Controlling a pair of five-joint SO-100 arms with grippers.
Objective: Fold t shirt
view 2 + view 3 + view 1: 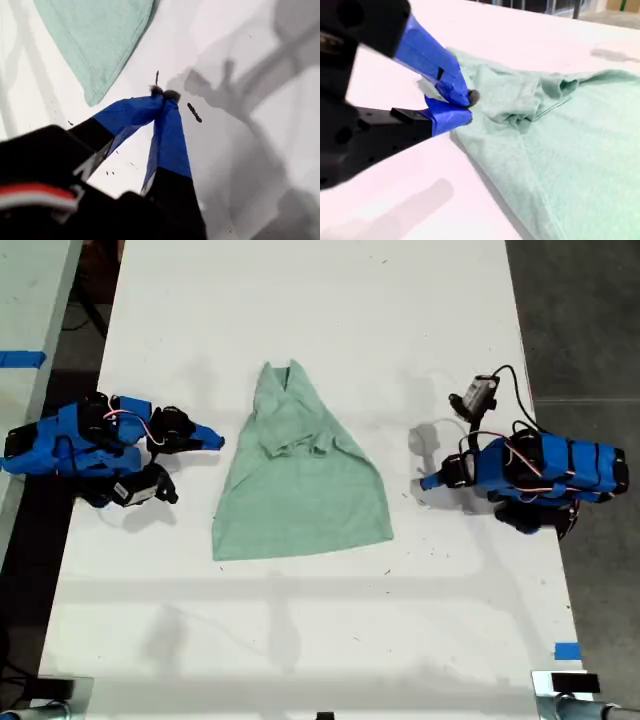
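- Two blue arms flank the t shirt (300, 490), one on each side of the white table (320, 310), and neither has any cloth in hand.
- The shirt lies flat at mid-table. Its long axis runs from the collar at the exterior view's top to the wide hem at the bottom. Both sleeves look tucked inward, so the outline narrows toward the collar.
- My second gripper (215, 442) is on the exterior view's left, level with the bunched sleeve area. Its wrist view shows the gripper (465, 105) with blue tips pinched together just beside the shirt's side edge. I see no cloth between them.
- My first gripper (428, 482) is on the exterior view's right, pointing in at the shirt. Its jaws are clenched on nothing (162, 92) over bare table, and a hem corner lies a little way off.
- The key relation, as I judge it, is that each side edge runs roughly across its gripper's line of reach. My second gripper is clearly the nearer one, so a sideways fold would likely start there.
- Some things are hard to read:
  - I can't be sure from the second wrist view whether the lower tip touches the cloth or sits just clear of it.
  - The folded-in sleeves are a rumpled heap, so how the layers stack is unclear.
  - The first wrist view cuts off most of the shirt.
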